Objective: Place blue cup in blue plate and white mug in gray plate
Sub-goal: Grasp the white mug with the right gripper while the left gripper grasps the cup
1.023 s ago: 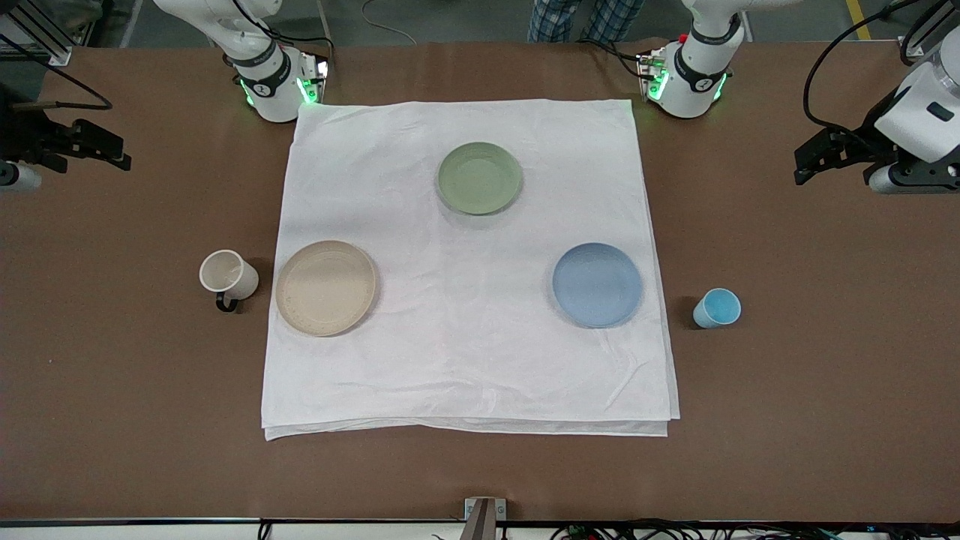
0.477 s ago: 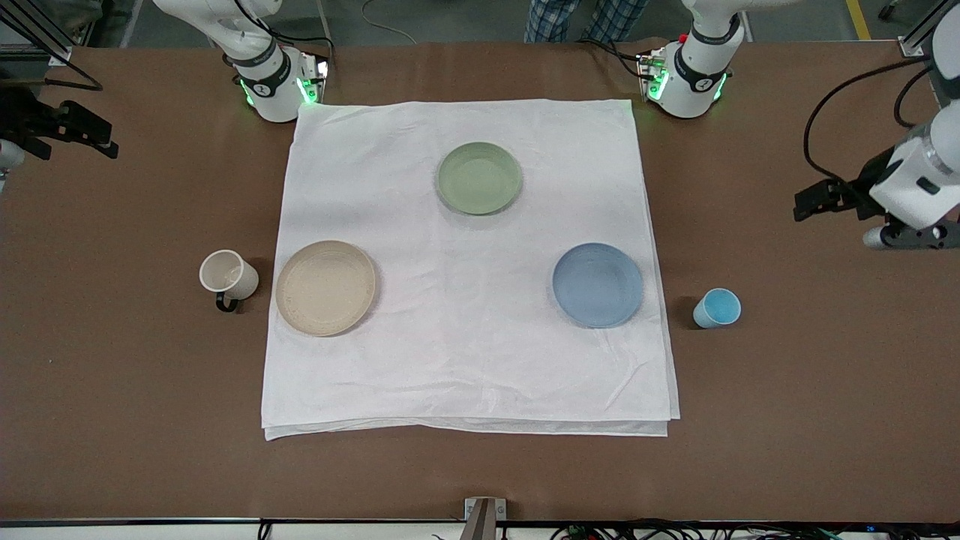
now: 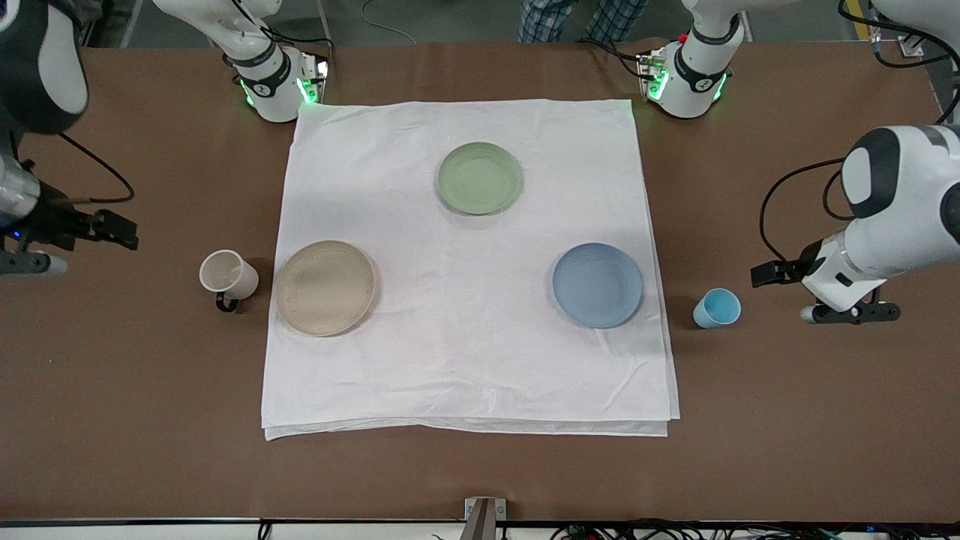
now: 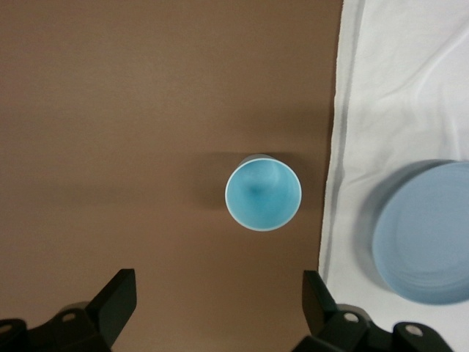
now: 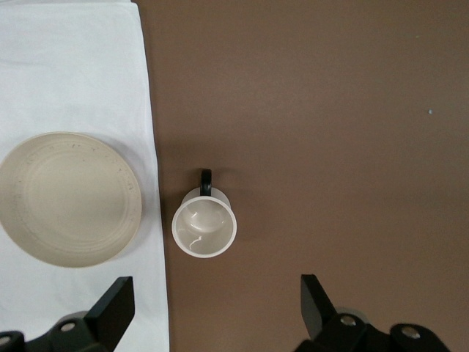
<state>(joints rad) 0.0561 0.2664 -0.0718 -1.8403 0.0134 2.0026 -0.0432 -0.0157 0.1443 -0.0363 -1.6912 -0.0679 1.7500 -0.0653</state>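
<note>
Right pincer point(image 3: 124, 231): fingers spread wide, nothing between them; held over bare bench point(image 3: 135, 390) near the right arm's end. White mug point(image 3: 228, 277): upright, mouth up, dark handle turned toward the front camera; on the bench just off the edge of the white cloth point(image 3: 465, 360), ahead of the right pincer and apart from it. Gray plate point(image 3: 325, 288): flat on the cloth, just beside the mug on the side away from the right pincer, not touching it. Green plate point(image 3: 479, 178): on the cloth, nearer the arm bases. Blue plate point(image 3: 597, 285): flat on the cloth near its edge at the left arm's end. Blue cup point(image 3: 716, 308): upright on bare bench, between the blue plate and the left pincer, apart from both. Left pincer point(image 3: 766, 273): fingers wide apart, gripping nothing; held over the bench close beside the blue cup. Wrist views: mug point(image 5: 205, 232) and cup point(image 4: 263, 193) each ahead of open fingers.
</note>
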